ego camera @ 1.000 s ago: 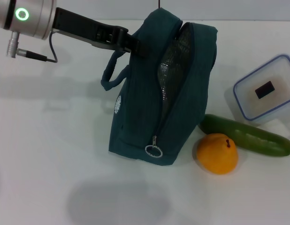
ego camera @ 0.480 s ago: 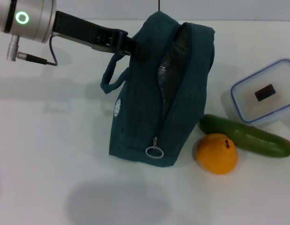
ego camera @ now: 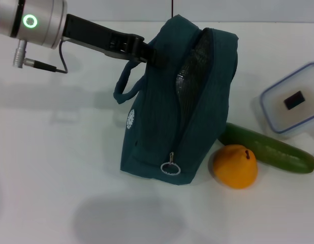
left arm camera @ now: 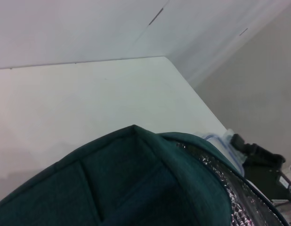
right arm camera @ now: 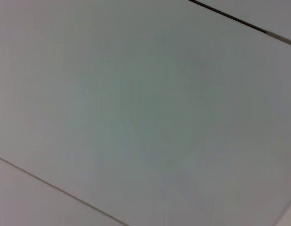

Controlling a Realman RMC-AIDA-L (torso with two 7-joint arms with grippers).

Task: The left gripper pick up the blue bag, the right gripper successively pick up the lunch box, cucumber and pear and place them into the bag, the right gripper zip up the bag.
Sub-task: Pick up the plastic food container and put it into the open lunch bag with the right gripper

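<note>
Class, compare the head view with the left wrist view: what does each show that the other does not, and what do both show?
Only the head view shows the left gripper at the blue bag, plus the pear, the cucumber, the zip pull and the round logo. Only the left wrist view shows a dark device beyond the table. Both show the bag, its foil lining and the lunch box.

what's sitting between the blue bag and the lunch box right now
The cucumber lies between the blue bag and the lunch box, with the pear just in front, in the head view.
</note>
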